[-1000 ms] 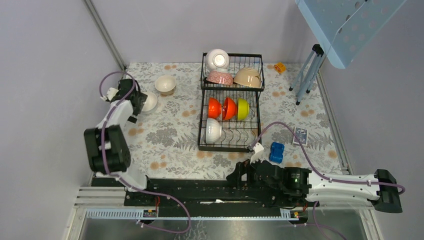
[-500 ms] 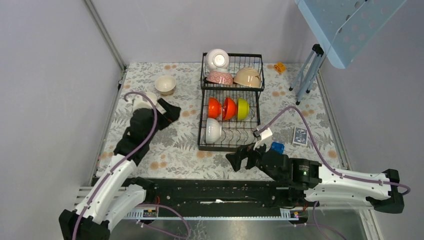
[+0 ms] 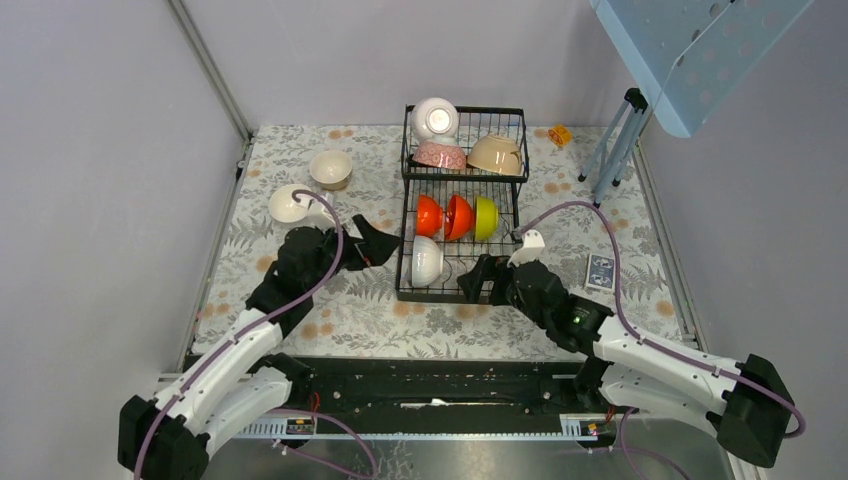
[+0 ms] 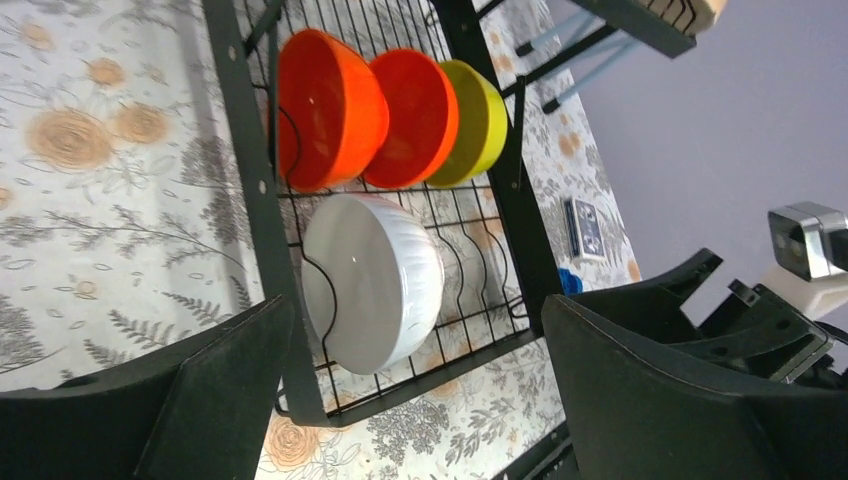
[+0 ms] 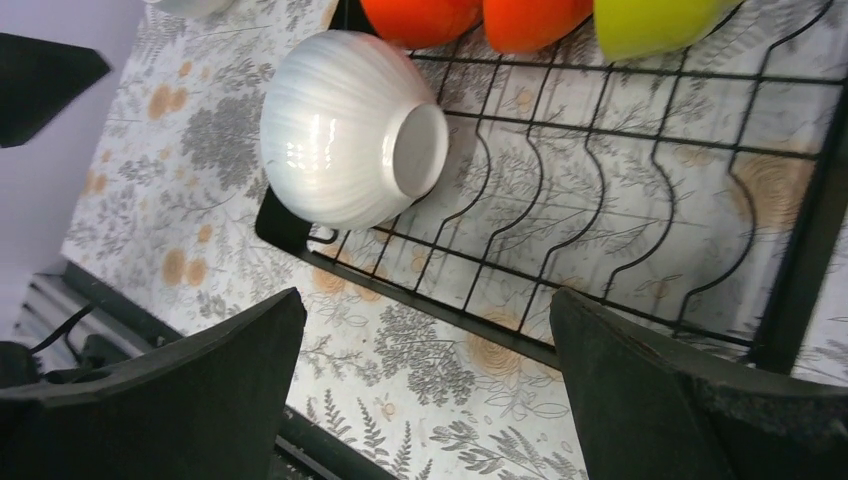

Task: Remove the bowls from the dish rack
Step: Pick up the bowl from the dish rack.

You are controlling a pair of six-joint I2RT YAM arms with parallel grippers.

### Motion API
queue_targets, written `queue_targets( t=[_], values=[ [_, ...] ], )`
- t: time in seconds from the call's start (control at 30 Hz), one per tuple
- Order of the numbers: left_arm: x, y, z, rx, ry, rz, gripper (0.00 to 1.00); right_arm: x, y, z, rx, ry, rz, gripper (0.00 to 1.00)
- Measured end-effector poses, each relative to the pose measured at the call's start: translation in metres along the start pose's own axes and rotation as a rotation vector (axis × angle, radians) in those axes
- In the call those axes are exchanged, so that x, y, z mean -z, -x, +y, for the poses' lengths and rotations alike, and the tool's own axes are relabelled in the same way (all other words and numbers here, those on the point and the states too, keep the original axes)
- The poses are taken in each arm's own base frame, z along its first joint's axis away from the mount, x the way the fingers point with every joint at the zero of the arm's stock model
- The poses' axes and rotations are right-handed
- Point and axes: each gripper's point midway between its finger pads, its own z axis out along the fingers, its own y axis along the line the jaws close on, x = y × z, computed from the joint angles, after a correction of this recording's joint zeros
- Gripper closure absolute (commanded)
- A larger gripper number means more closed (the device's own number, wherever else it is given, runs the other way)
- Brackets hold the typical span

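Two bowls are out of the rack: a cream bowl [image 3: 330,168] and a white bowl [image 3: 290,203] sit on the flowered cloth, well behind and to the outer side of the left claw [image 3: 372,240]. Seven are left in the dish rack [image 3: 440,296], so by my reckoning the job is under a third done.

Both claws are spread wide and hold nothing. A white ribbed bowl [image 3: 426,262] stands on edge at the near end of the lower tray, right between them. It is just ahead of the left claw and framed by its fingers. For the right claw [image 3: 478,282] it lies ahead, toward the left finger. Beyond it, farther from both claws, stand two orange-red bowls [image 3: 429,215] [image 3: 459,216] and a yellow-green bowl [image 3: 486,217]. Farthest off, in the raised basket, are a round white bowl [image 3: 435,119], a pink-patterned bowl [image 3: 440,155] and a beige bowl [image 3: 494,155].

A second ago the left claw was over the white bowl on the cloth, its arm folded back. The right arm lay along the near rail, its claw short of the rack. Both have since swung in to the rack's near end. No bowl in the rack has moved.
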Motion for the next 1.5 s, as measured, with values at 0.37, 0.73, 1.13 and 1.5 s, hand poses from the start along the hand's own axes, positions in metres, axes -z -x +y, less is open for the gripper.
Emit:
queue_targets(
  t=[0.37, 0.73, 1.13, 1.5],
  values=[
    [-0.011, -0.062, -0.014, -0.027, -0.084, 0.153, 0.06, -0.003, -0.022, 0.01, -0.162, 0.149, -0.019, 0.0],
    [-0.028, -0.082, -0.014, -0.029, -0.112, 0.17, 0.17, 0.001, -0.036, 0.003, -0.21, 0.207, -0.045, 0.0],
    [-0.047, -0.095, -0.007, -0.014, -0.104, 0.198, 0.29, 0.011, -0.033, 0.015, -0.219, 0.303, -0.065, 0.01],
    [-0.055, -0.098, -0.019, -0.016, -0.192, 0.197, 0.44, 0.018, -0.033, 0.02, -0.221, 0.356, -0.071, 0.01]
  ],
)
